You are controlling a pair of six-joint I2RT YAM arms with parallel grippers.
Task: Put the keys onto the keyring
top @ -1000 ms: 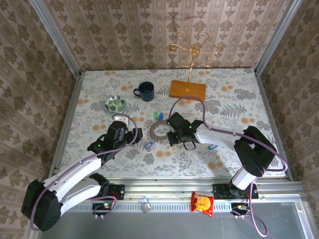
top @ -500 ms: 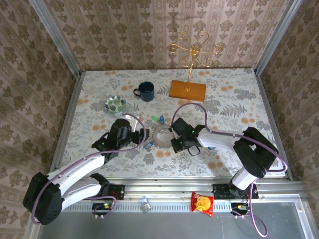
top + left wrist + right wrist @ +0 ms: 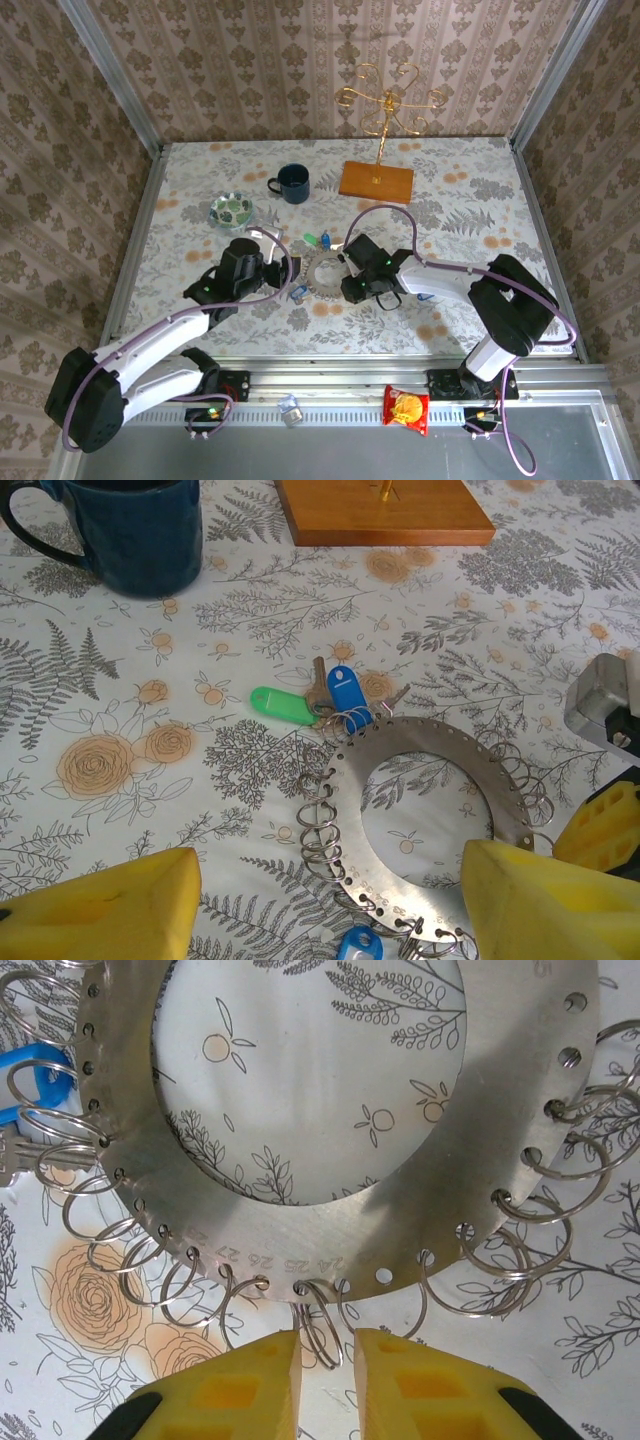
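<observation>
The right gripper [image 3: 327, 1352] straddles a split ring without gripping it at the near edge of the keyring [image 3: 250, 1230], while the left gripper [image 3: 330, 905], fingers apart, faces the keys [image 3: 320, 695] beyond

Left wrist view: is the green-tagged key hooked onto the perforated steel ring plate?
Yes: the green-tagged key lies flat on the tablecloth beside the blue-tagged key, apparently hooked by a split ring onto the flat perforated steel ring plate.

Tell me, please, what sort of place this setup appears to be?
Probably a staged robot test cell dressed as a home: wallpapered panels in a metal frame enclose a table under a floral tablecloth, with a mug and a gold hook stand.
</observation>
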